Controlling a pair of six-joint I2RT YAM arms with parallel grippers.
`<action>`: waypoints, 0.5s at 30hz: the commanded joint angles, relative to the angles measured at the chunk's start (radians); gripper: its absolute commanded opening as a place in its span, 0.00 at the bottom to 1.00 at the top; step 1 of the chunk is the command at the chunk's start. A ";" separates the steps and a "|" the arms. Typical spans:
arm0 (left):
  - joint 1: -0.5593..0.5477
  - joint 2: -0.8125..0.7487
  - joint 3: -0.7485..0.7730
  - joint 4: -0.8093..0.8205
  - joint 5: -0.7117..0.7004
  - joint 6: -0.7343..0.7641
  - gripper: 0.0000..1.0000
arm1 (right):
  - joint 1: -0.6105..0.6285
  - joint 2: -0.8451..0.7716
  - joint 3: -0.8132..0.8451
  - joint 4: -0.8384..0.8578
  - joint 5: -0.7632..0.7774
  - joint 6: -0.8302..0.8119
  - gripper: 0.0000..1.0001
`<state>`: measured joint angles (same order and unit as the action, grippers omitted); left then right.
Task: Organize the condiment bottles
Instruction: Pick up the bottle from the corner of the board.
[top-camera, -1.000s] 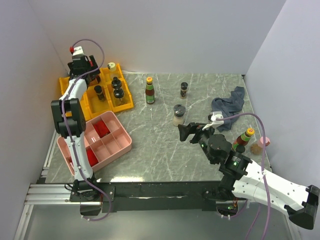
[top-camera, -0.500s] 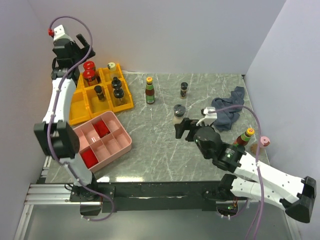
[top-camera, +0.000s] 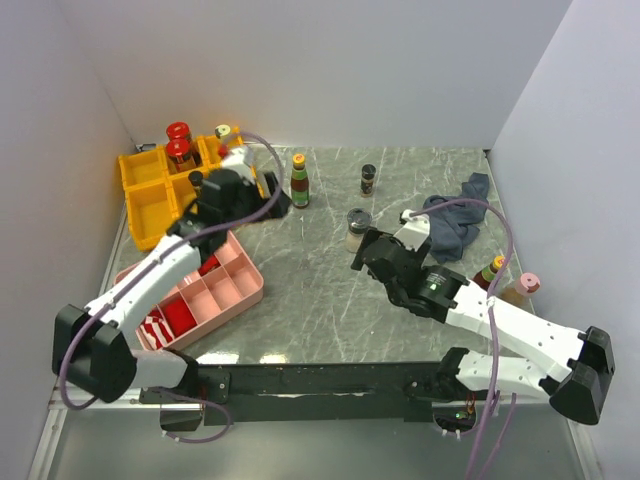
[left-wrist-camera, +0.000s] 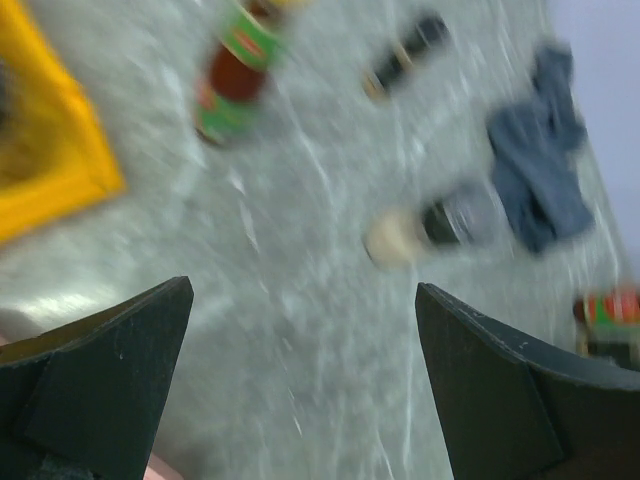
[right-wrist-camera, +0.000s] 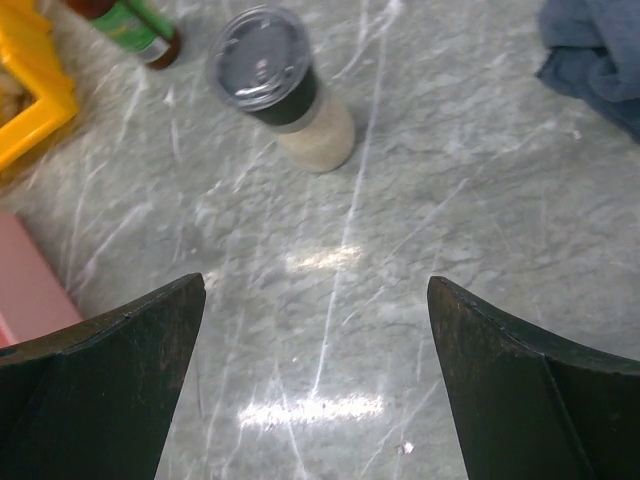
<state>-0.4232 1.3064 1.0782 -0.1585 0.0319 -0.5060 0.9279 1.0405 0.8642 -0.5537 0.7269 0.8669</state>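
The overhead view shows my left tool (top-camera: 272, 198) spread and empty just past the yellow tray (top-camera: 145, 205), near the green-labelled bottle (top-camera: 299, 182). My right tool (top-camera: 361, 254) is likewise released, holding nothing, just short of the pale shaker (top-camera: 356, 229). A small spice jar (top-camera: 368, 180) stands farther back. Two more bottles (top-camera: 490, 271) sit by the right edge of the desk (top-camera: 320, 300), and the red-lidded jars (top-camera: 178, 146) are in the yellow tray.

The left wrist view is smeared, so I only think the green-labelled bottle stands ahead and left of the jaws. I would centre it between them before closing, low on the body.

The right wrist view is sharp. The pale shaker stands upright ahead, left of centre between the wide jaws. I judge it needs a small shift left, then a grip below the cap. Bare desk around it gives room. The cloth (right-wrist-camera: 600, 55) and the pink tray (right-wrist-camera: 30, 290) lie off to either side.
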 joint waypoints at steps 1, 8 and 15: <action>-0.158 -0.110 -0.081 0.075 -0.070 0.044 1.00 | -0.049 0.030 0.025 -0.061 0.086 0.110 1.00; -0.396 -0.157 -0.198 0.200 -0.300 0.118 0.99 | -0.110 0.104 0.105 -0.279 0.232 0.363 1.00; -0.425 -0.185 -0.335 0.356 -0.340 0.173 0.99 | -0.198 0.219 0.271 -0.672 0.361 0.697 1.00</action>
<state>-0.8459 1.1652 0.8101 0.0452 -0.2283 -0.3836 0.7769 1.2297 1.0386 -0.9619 0.9283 1.2991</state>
